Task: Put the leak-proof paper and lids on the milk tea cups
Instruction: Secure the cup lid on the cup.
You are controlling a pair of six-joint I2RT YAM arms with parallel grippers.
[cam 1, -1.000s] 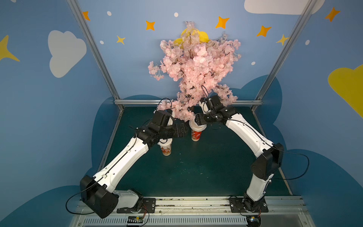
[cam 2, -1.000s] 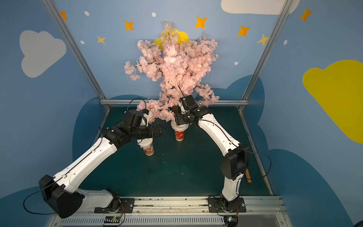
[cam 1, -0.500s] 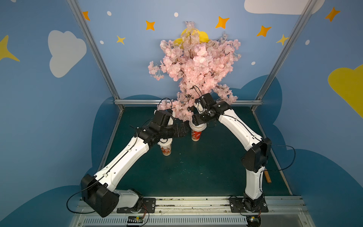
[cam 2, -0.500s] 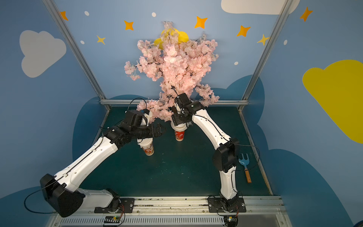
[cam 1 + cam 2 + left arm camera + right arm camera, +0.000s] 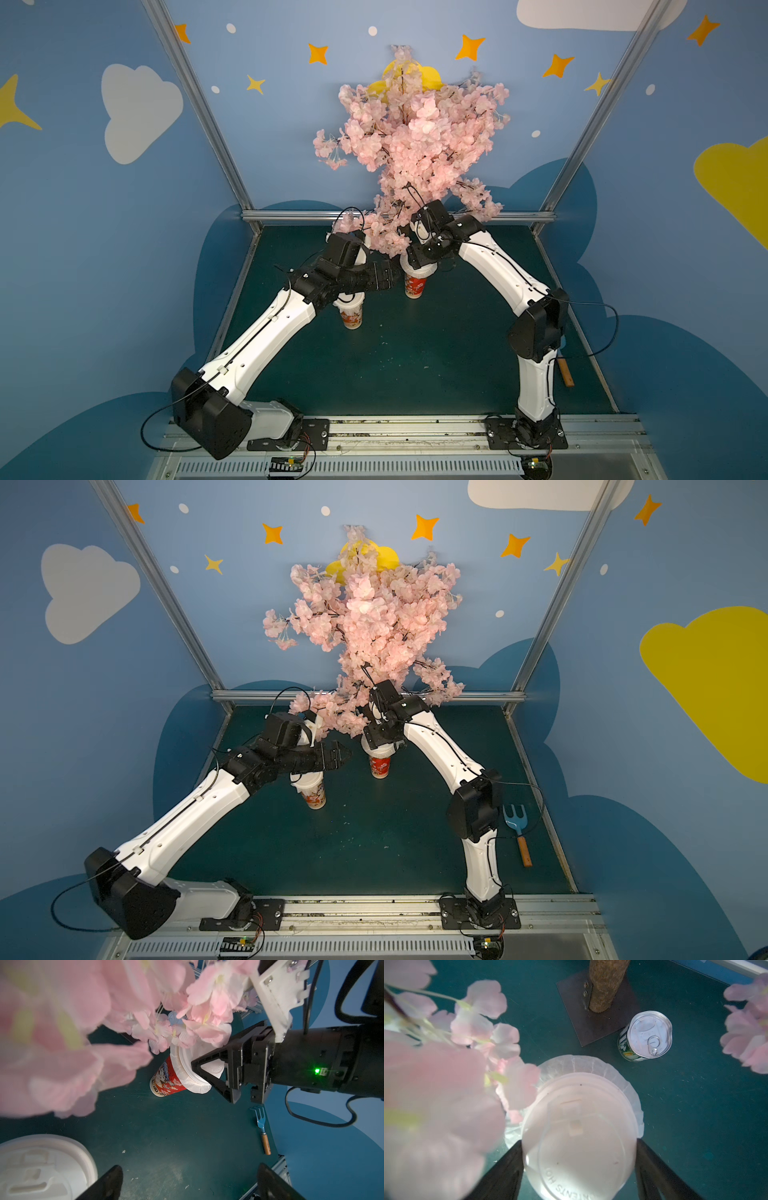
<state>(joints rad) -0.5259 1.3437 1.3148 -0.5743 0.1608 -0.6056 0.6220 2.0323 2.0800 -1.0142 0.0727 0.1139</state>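
Two red-patterned milk tea cups stand on the green mat. The right cup (image 5: 415,286) (image 5: 166,1080) wears a crinkled leak-proof paper (image 5: 591,1066) (image 5: 179,1068) over its mouth, with a white lid (image 5: 579,1118) on top. My right gripper (image 5: 579,1141) (image 5: 419,267) reaches down over that lid, its fingers touching both sides. The left cup (image 5: 352,319) (image 5: 315,798) also carries a white lid (image 5: 41,1167); any paper beneath it is hidden. Between the cups hovers my left gripper (image 5: 189,1184) (image 5: 394,275), open and holding nothing.
A pink blossom tree (image 5: 415,141) hangs low over both cups and wrists; its trunk and base plate (image 5: 591,1012) stand behind the right cup. A pull-tab can (image 5: 645,1036) stands beside the base. A blue fork with a wooden handle (image 5: 515,833) lies at the mat's right edge.
My right arm's elbow has swung inward and its gripper has shifted slightly left and down over the right cup. The left arm has barely moved.
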